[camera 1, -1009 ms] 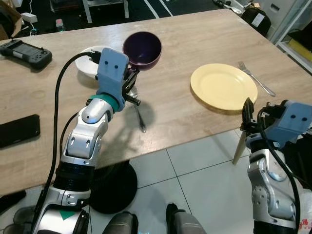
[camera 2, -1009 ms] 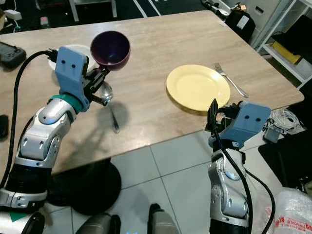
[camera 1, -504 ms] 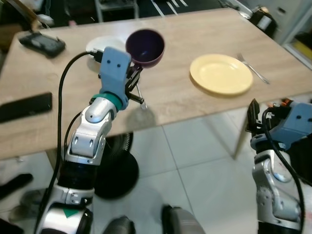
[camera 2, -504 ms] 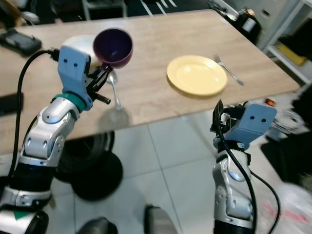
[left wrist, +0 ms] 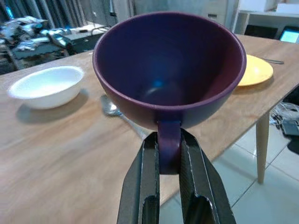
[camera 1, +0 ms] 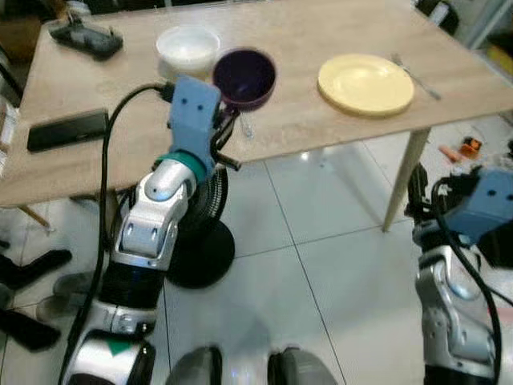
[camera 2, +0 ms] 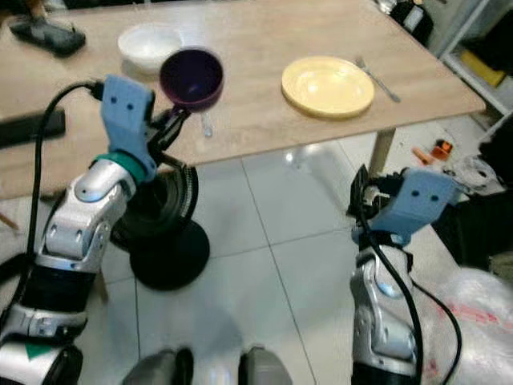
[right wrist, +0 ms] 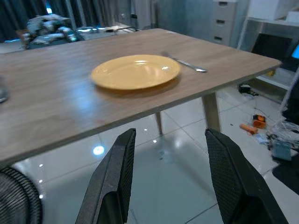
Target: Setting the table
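My left gripper (left wrist: 169, 140) is shut on the short handle of a purple bowl (camera 1: 244, 77). It holds the bowl upright and empty in the air at the table's near edge. A spoon (left wrist: 112, 109) lies on the wooden table (camera 1: 120, 96) below the bowl, and a white bowl (camera 1: 187, 48) stands behind it. A yellow plate (camera 1: 365, 83) sits to the right with a fork (camera 1: 415, 75) beside it. My right gripper (right wrist: 170, 136) is open and empty. It hangs low over the floor in front of the table, with the plate (right wrist: 135, 71) ahead of it.
A black phone (camera 1: 67, 130) lies at the table's left edge and a game controller (camera 1: 84, 38) at the far left corner. A black fan (camera 1: 200, 237) stands on the tiled floor under the table. A table leg (camera 1: 404, 172) is close to my right arm.
The camera has drawn back from the table, so the tabletop now lies farther off and more floor shows. The left gripper still holds the purple bowl. The right gripper stays open.
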Robot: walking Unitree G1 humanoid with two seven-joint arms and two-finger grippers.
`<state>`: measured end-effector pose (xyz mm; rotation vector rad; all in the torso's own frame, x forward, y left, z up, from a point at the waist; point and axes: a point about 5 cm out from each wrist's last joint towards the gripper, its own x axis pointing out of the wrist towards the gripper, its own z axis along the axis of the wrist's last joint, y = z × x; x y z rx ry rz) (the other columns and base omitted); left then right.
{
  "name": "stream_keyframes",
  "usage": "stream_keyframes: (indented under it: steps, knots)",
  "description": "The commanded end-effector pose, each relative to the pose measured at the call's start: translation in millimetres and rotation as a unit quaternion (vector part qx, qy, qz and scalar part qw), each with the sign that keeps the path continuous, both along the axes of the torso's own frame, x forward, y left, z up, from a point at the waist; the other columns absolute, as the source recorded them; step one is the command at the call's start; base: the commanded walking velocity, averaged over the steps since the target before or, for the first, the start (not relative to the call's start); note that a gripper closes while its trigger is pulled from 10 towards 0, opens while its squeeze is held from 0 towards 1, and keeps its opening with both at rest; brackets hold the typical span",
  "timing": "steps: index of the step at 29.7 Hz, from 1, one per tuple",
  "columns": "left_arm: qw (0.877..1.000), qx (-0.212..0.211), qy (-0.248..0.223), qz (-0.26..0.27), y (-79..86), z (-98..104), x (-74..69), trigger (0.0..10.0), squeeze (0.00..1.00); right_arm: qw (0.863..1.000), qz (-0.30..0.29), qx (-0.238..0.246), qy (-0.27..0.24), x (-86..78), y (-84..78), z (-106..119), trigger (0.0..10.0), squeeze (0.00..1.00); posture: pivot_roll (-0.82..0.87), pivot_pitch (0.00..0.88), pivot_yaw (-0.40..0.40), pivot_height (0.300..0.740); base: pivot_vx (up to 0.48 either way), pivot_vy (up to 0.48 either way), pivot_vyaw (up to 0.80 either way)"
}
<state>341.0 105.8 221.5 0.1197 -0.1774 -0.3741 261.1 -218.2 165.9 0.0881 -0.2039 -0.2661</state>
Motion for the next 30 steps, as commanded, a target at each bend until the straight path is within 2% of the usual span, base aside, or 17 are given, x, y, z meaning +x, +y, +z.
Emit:
stream_keyframes:
  steps: [1, 11, 22, 25, 30]
  knots:
    - [1.000, -0.002, 0.002, 0.003, 2.5, -2.9, -0.3, 10.0, 0.00, 1.000, -0.003, -0.003, 0.005, -1.6, -0.5, -2.2, 10.0, 0.00, 0.02, 0.020, 0.051, 0.740, -0.326, 0.000, 0.00]
    - [1.000, -0.002, 0.001, 0.001, 1.7, -2.9, -0.3, 10.0, 0.00, 1.000, -0.002, -0.004, 0.006, -2.0, -0.3, -2.5, 10.0, 0.00, 0.02, 0.017, 0.052, 0.740, -0.327, 0.000, 0.00]
    - [1.000, -0.007, 0.002, -0.003, -0.9, -2.4, 0.4, 10.0, 0.00, 1.000, 0.002, -0.003, 0.004, -2.7, -0.3, -2.1, 10.0, 0.00, 0.02, 0.016, 0.054, 0.740, 0.000, 0.000, 0.00]
    - [1.000, -0.007, 0.002, -0.004, -1.5, -2.3, 0.7, 10.0, 0.00, 1.000, 0.004, 0.017, 0.005, -2.5, 0.2, -3.3, 10.0, 0.00, 0.02, 0.016, 0.055, 0.740, 0.000, 0.000, -0.80]
    - [1.000, -0.007, 0.002, -0.005, -2.1, -2.4, 0.7, 10.0, 0.00, 1.000, 0.006, 0.008, 0.005, -2.7, 1.0, -2.2, 10.0, 0.00, 0.02, 0.016, 0.056, 0.740, 0.000, 0.000, -0.80]
